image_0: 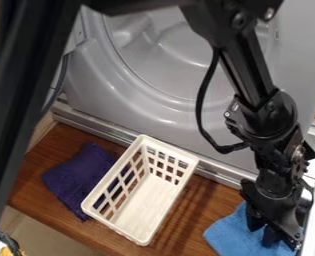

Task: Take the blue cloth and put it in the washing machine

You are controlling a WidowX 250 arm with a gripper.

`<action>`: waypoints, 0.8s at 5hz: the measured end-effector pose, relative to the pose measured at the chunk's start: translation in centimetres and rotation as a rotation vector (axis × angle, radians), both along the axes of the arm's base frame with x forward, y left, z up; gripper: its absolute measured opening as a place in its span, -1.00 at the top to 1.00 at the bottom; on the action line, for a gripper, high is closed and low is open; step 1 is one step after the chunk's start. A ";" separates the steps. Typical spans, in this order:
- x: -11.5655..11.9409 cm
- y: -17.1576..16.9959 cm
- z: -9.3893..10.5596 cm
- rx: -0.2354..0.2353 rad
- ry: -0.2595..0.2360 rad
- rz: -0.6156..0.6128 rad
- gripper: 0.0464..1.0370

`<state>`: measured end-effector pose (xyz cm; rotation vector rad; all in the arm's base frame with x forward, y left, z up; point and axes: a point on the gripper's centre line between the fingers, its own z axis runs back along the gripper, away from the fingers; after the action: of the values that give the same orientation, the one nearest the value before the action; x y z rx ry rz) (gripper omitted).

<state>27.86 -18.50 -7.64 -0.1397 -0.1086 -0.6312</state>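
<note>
Blue cloth (225,235), soft-looking, rumpled | basket (138,237), latticed (neatly boxy) | fingers (254,221) at it, can't tell whether open

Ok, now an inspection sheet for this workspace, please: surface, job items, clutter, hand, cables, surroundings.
Surface: brown wood
Job items: blue cloth at lower right; grey washing machine behind the wood
Clutter: white slatted basket, mid-surface; dark purple cloth left of it in the picture
Hand: down at the blue cloth
Cables: black cable looping beside the arm
Surroundings: pale floor, lower left
</note>
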 end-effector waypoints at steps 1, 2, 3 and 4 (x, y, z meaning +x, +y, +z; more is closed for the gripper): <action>-0.3 0.2 0.0 0.001 0.017 0.011 0.74; -0.9 0.4 0.1 -0.012 0.024 0.030 0.94; -1.3 0.8 1.3 -0.013 0.014 0.030 0.97; -1.0 1.6 3.9 -0.030 -0.029 0.018 0.97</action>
<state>26.85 -16.86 -3.77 -0.1581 -0.1470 -0.6136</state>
